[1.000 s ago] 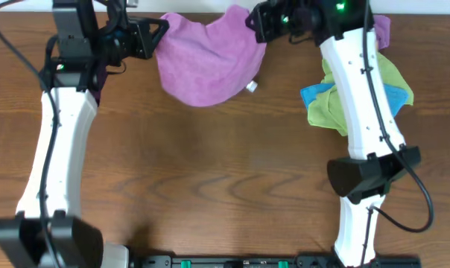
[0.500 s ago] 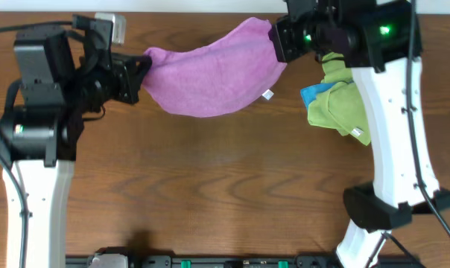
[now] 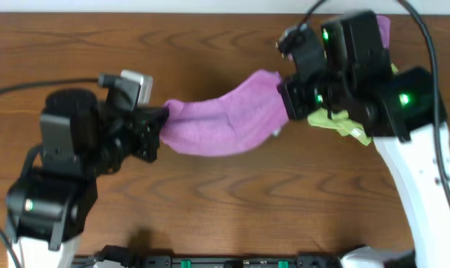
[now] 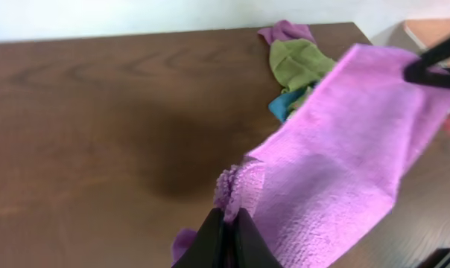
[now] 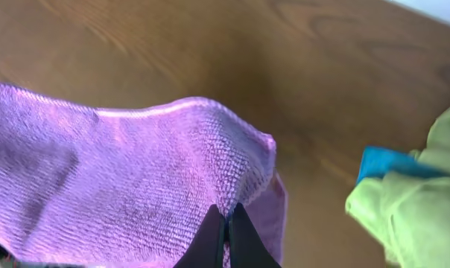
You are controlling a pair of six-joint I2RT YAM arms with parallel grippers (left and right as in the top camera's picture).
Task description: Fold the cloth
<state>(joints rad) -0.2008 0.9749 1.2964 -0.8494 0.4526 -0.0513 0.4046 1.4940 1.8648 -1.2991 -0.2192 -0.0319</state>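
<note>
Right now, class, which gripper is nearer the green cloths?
Right. The right gripper pinches one end of the cloth just beside the green cloths; the left gripper pinches the opposite end, far across from them.

- We see the left arm [image 3: 61, 164] as mostly black, rounded joint housings, with a strip of white shell at its lower end.
- On it we note one green light [image 3: 27, 205], a silver-grey camera block [image 3: 128, 80] at the wrist, and a thin black cable [image 3: 39, 85] leading away.
- The left gripper [image 3: 164, 119] shows us slim, black, tapered fingers [image 4: 210, 238].
- The right arm [image 3: 426, 186] has boxy black housings above a smooth white shell.
- We count three green lights [image 3: 404, 98] on it, and black cables [image 3: 431, 52] loop over it.
- The right gripper [image 3: 284, 100] has narrow black fingers [image 5: 212, 238].
</note>
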